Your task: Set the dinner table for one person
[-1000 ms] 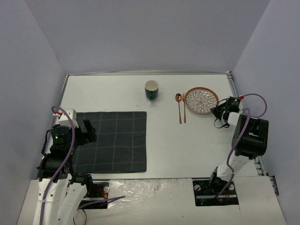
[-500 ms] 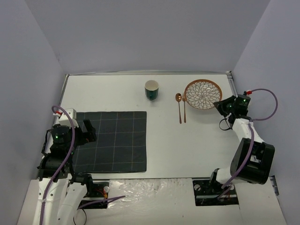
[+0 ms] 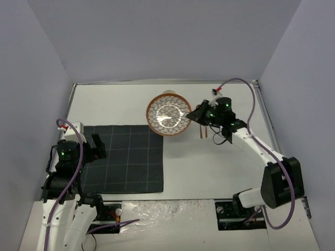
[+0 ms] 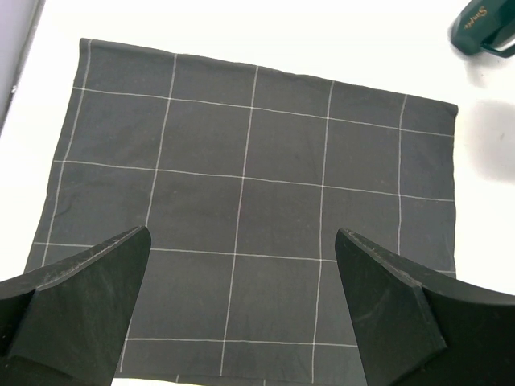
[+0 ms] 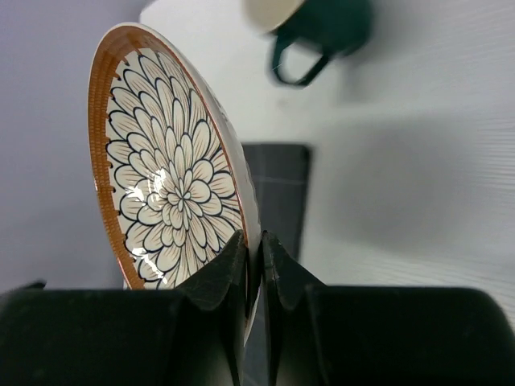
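A flower-patterned plate point(image 3: 168, 115) with an orange rim hangs in the air over the back middle of the white dinner table point(image 3: 209, 167). My right gripper point(image 3: 194, 116) is shut on its right rim. In the right wrist view the plate point(image 5: 169, 177) stands on edge, its rim pinched in that gripper point(image 5: 253, 245). The dark grid-lined placemat point(image 3: 125, 157) lies at the left. My left gripper point(image 3: 97, 146) hovers over its left edge, open and holding nothing point(image 4: 241, 235). The placemat point(image 4: 257, 201) fills the left wrist view.
A dark green mug point(image 5: 322, 32) stands on the table beyond the plate, which mostly hides it from above; it also shows in the left wrist view's corner point(image 4: 483, 28). Copper cutlery handles point(image 3: 203, 133) poke out below the right gripper. Grey walls enclose the table.
The right arm lifted the plate from the table's far right and carried it left, tilting it up, until it hangs in front of the mug. The left arm has not moved.
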